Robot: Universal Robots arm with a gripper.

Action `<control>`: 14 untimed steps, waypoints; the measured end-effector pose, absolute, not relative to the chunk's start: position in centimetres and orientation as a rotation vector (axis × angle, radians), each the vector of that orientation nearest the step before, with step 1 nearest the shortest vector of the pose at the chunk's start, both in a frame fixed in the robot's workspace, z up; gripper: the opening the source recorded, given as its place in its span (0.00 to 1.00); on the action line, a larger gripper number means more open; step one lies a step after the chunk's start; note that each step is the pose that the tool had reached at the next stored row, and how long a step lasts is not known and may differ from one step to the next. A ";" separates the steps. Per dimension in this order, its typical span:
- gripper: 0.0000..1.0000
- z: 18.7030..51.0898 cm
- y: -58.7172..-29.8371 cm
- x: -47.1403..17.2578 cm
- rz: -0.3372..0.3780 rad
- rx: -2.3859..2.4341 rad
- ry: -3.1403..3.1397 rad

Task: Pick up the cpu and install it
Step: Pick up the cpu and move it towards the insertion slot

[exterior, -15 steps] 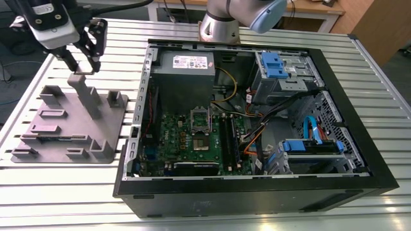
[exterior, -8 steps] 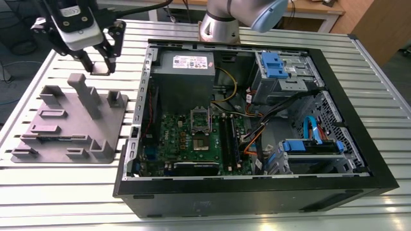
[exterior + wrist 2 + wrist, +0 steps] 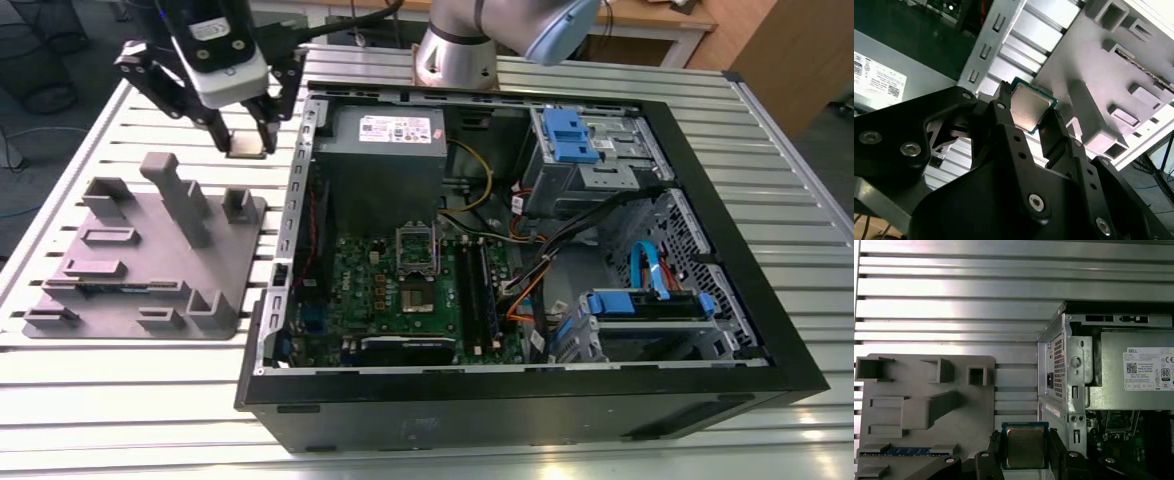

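Note:
The cpu (image 3: pixel 246 144), a small square chip with a silver-grey metal top, is pinched between the black fingers of my gripper (image 3: pixel 246 146). It hangs in the air above the slatted table, between the grey fixture tray (image 3: pixel 140 250) and the open computer case (image 3: pixel 521 250). Both wrist views show the cpu (image 3: pixel 1029 106) (image 3: pixel 1025 446) flat between the two fingers (image 3: pixel 1054 131), with its green edge showing. The empty socket (image 3: pixel 416 247) with its raised metal frame sits on the green motherboard inside the case, toward the exterior view's right of the gripper.
The case wall (image 3: pixel 304 140) stands close beside the gripper. A grey power supply (image 3: pixel 387 135) fills the case's far corner, with cables (image 3: pixel 534 270) and blue drive bays (image 3: pixel 567 135) beyond. Upright blocks (image 3: pixel 180 195) rise from the fixture tray.

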State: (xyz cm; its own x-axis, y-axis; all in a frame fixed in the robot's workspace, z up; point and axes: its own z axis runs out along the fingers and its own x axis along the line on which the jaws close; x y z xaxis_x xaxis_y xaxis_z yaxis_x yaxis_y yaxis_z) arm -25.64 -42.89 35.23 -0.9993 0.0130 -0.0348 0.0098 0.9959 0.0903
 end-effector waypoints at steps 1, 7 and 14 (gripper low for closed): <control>0.47 35.2 -42.9 -25.2 0.140 0.018 3.103; 0.47 35.1 -42.9 -22.6 0.140 0.018 3.104; 0.47 35.0 -42.9 -19.4 0.140 0.018 3.105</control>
State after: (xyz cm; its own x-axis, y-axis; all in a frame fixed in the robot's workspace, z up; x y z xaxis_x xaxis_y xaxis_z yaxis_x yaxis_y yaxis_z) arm -19.37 -42.90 35.05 -0.9994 0.0130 -0.0328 0.0100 0.9959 0.0902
